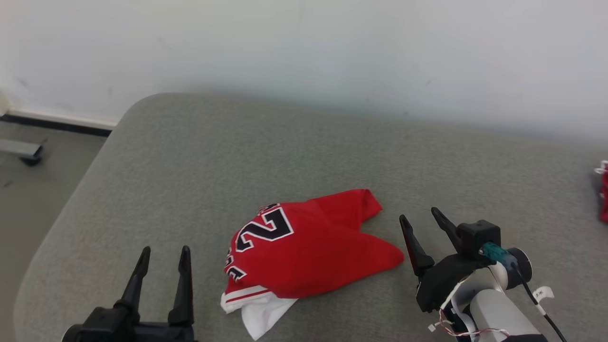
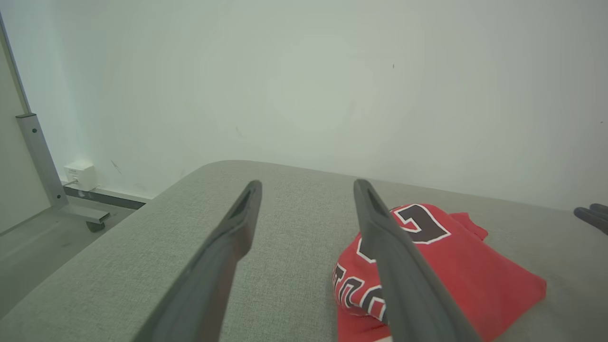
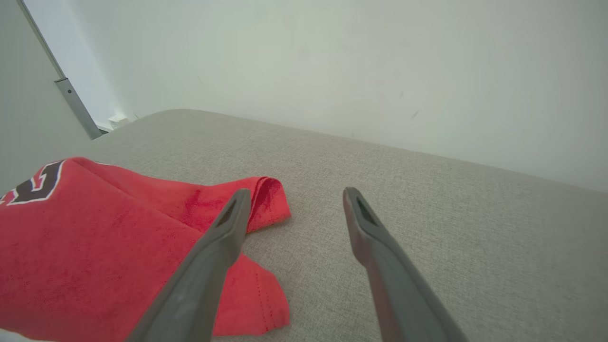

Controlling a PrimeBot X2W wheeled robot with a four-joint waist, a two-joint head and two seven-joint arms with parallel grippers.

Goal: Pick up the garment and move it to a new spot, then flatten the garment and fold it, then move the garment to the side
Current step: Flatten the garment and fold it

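The garment [image 1: 308, 247] is a red jersey with black-and-white lettering and a white trim, lying crumpled near the front middle of the grey padded surface [image 1: 247, 152]. My left gripper [image 1: 164, 251] stands open at the lower left, a short way left of the cloth, holding nothing. On the other side, my right gripper [image 1: 420, 216] is open too, its fingertips just off the jersey's right corner. The left wrist view has the garment [image 2: 456, 266] behind the right finger [image 2: 394, 256]. In the right wrist view the garment [image 3: 95, 237] lies left of the open gripper [image 3: 294, 192].
A white wall [image 1: 332, 52] runs behind the surface. Bare floor and a wheeled metal foot [image 1: 21, 152] lie off the left edge. Another red and white cloth [image 1: 602, 190] peeks in at the far right edge.
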